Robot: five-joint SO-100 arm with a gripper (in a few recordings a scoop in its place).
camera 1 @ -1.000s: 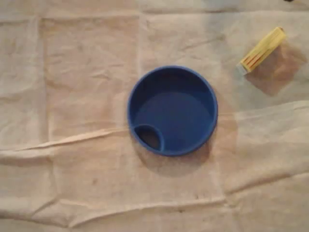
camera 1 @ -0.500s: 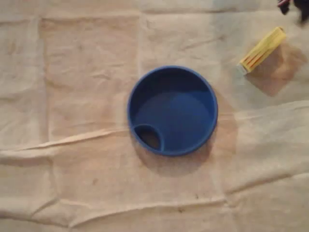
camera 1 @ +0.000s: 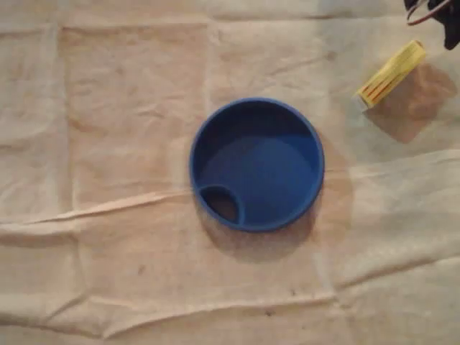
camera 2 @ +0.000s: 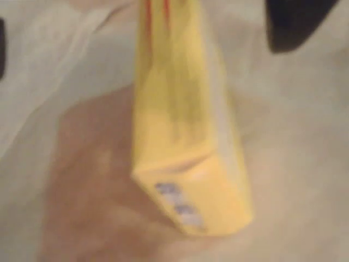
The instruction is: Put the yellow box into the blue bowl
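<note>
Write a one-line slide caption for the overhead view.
Yellow box on the cloth, up and right of the blue bowl, with the gripper at the top-right corner.

Creased cloth, glossy plastic bowl

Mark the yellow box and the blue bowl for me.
yellow box point(camera 1: 389, 74), overhead view, middle of its top face.
blue bowl point(camera 1: 266, 169), overhead view, bare floor inside.
</note>
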